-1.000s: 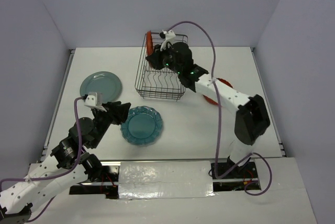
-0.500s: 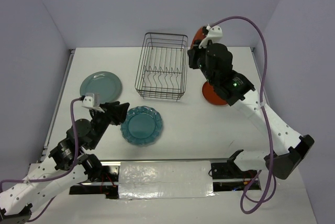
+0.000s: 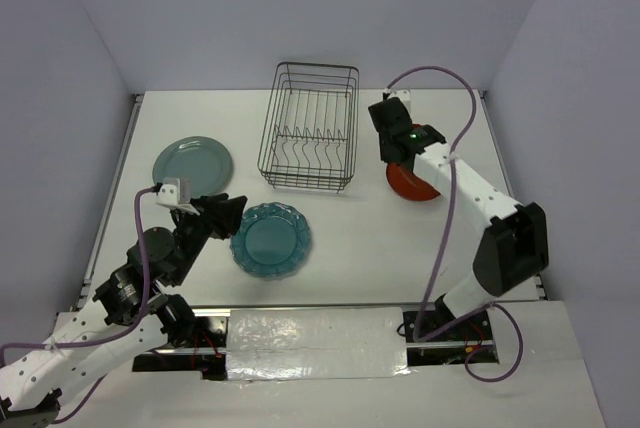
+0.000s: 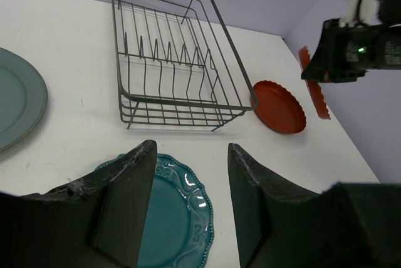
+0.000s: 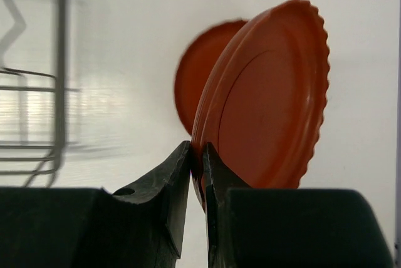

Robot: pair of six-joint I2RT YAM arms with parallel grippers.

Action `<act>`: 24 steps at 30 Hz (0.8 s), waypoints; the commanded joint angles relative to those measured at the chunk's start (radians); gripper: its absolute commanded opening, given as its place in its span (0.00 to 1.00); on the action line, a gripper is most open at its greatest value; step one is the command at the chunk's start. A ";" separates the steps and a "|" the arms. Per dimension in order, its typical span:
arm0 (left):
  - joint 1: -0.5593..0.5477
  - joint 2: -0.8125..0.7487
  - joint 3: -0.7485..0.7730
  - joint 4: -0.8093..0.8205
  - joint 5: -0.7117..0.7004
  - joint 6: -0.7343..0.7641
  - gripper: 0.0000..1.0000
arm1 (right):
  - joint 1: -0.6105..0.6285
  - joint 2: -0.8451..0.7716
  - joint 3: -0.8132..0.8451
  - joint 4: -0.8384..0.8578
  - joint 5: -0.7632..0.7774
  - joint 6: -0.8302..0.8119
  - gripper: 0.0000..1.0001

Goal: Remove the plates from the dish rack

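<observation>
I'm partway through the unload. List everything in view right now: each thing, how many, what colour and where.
dish rack: one, dark wire, back middle of the table, no plates in it.
grey-teal plate: one, pale, flat on the table left of the rack.
scalloped plate: one, darker teal-blue, flat in front of the rack.
flat orange-red plate: one, on the table right of the rack.
held orange-red plate: one, on edge in the air near the flat one.
table: one, white.
cables: two, purple, one on each arm.
left gripper: open, empty, by the scalloped plate.
right gripper: shut on the held plate's rim.
</observation>
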 commanded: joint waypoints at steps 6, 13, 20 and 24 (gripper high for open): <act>-0.009 -0.011 0.013 0.030 -0.017 0.005 0.61 | -0.080 0.183 0.061 -0.035 0.013 -0.028 0.19; -0.014 -0.017 0.013 0.030 -0.018 0.004 0.61 | -0.104 0.272 0.102 -0.018 0.019 -0.040 0.19; -0.017 -0.019 0.015 0.027 -0.020 0.005 0.61 | -0.102 0.321 0.144 -0.009 0.029 -0.049 0.20; -0.018 -0.019 0.015 0.027 -0.020 0.005 0.61 | -0.096 0.349 0.162 -0.018 0.033 -0.043 0.20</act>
